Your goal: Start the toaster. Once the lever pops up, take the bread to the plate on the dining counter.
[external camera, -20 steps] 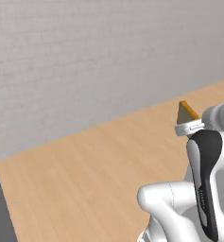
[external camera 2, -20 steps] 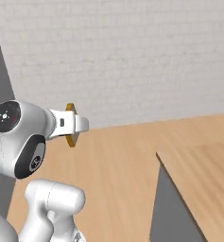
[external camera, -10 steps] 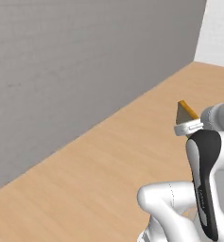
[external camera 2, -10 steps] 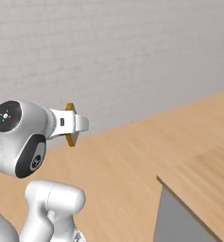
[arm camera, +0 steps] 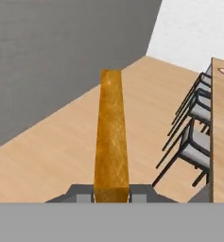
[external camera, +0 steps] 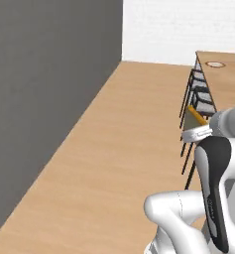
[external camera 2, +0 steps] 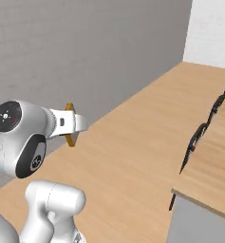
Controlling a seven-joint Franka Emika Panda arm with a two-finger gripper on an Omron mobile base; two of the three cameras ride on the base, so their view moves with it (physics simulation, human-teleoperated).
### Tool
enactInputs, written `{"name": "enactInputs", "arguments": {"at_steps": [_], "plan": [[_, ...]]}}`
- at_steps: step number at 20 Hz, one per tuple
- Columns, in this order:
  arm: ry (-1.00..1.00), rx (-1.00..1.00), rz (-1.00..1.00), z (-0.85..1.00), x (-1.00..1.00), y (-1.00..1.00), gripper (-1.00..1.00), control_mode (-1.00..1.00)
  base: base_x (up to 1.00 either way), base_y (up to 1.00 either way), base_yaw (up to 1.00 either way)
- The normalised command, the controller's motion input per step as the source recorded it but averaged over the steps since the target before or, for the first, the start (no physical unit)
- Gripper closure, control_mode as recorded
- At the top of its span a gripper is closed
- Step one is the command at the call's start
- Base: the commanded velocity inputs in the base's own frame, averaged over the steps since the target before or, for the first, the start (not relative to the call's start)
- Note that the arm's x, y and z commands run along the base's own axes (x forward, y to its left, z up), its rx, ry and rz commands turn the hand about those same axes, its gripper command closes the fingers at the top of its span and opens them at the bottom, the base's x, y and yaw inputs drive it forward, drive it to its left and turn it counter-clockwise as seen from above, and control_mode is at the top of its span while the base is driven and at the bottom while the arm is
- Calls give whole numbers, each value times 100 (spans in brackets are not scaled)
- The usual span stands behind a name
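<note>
plate [external camera: 216, 64] on dining counter [external camera: 228, 82]

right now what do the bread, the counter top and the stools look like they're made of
The bread: a baked slice seen edge-on, with a matte, grainy orange-brown crust, held in the gripper.
The counter: its top looks like light wood, pale tan and matte with no shine, though it could be laminate.
The stools: thin dark legs, probably metal, with grey seats that may be padded.

The arm [external camera: 188, 218] is glossy white with round, thick segments. A long black panel [external camera: 215, 191] with small grey lettering runs along one link. A joint [external camera 2: 7, 116] has a black round cap with small marks. The hand [external camera 2: 69, 122] is a flat white block.
</note>
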Motion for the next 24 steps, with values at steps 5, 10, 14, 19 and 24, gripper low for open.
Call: {"name": "enactInputs", "arguments": {"at_steps": [5, 10, 14, 19, 24], "plan": [[0, 0, 0, 0, 0, 0, 100, 100, 95, 65, -76], [0, 0, 0, 0, 0, 0, 100, 100, 98, 66, -75], [0, 0, 0, 0, 0, 0, 100, 100, 97, 67, -75], [0, 0, 0, 0, 0, 0, 100, 100, 84, 66, -76], [0, 0, 0, 0, 0, 0, 100, 100, 61, 83, -70]]}}
